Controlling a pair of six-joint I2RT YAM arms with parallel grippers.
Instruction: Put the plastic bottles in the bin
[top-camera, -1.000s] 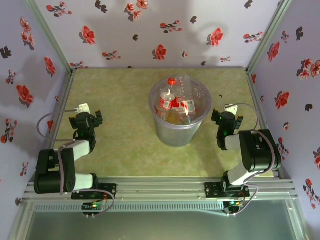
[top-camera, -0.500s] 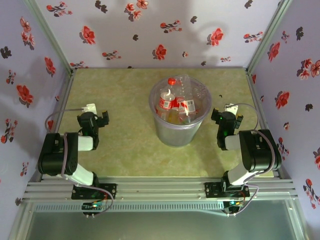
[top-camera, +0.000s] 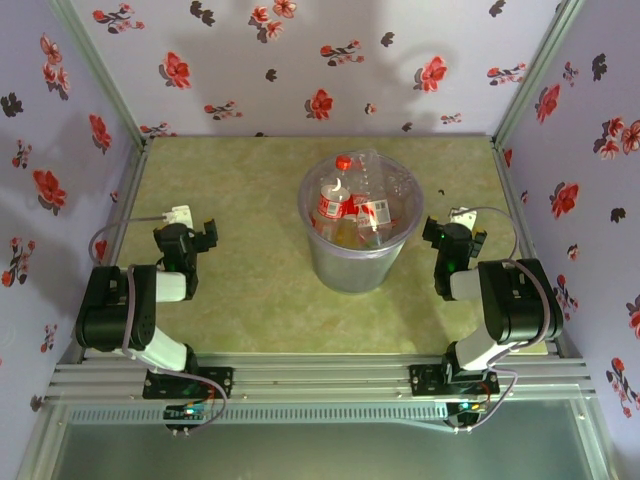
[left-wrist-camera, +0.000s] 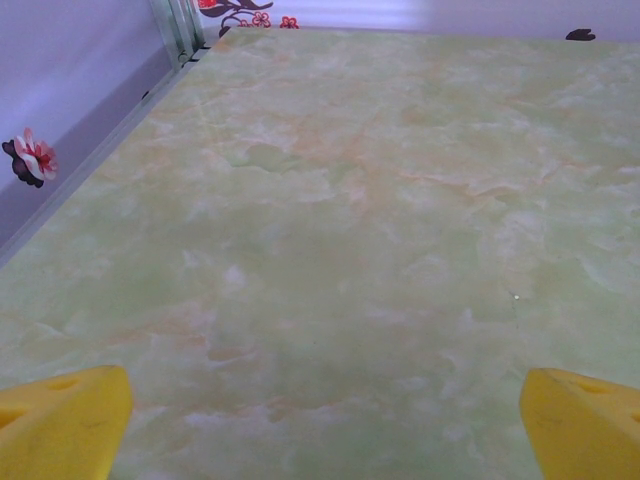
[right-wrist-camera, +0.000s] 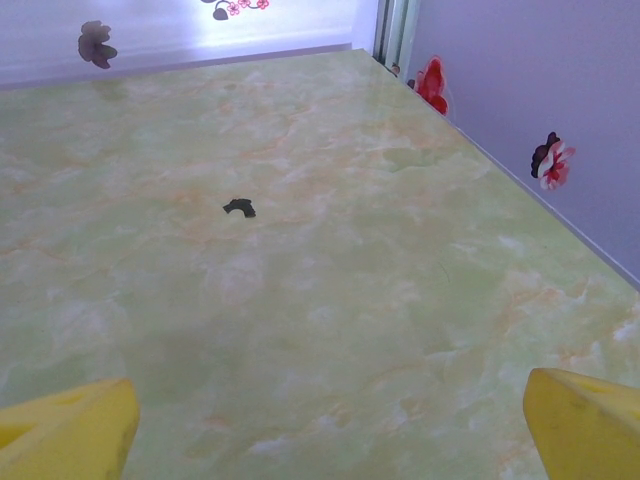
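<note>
Left claw (top-camera: 185, 233) released | right claw (top-camera: 455, 236) released | bin (top-camera: 350, 268) holding plastic bottles (top-camera: 332, 205) between them

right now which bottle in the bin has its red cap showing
The bottle at the far left of the bin, red cap by the rim; the other bottles show no red cap.

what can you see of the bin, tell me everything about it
The bin is a tall round bucket of translucent greyish-lilac plastic, tapering toward its base. It stands upright near the middle of the green marbled table, mouth open, no lid. Inside lie several clear plastic bottles with red labels, piled at angles; one red cap pokes up near the far rim. Something yellowish shows among the bottles. Only the table and the bottles touch it.
</note>
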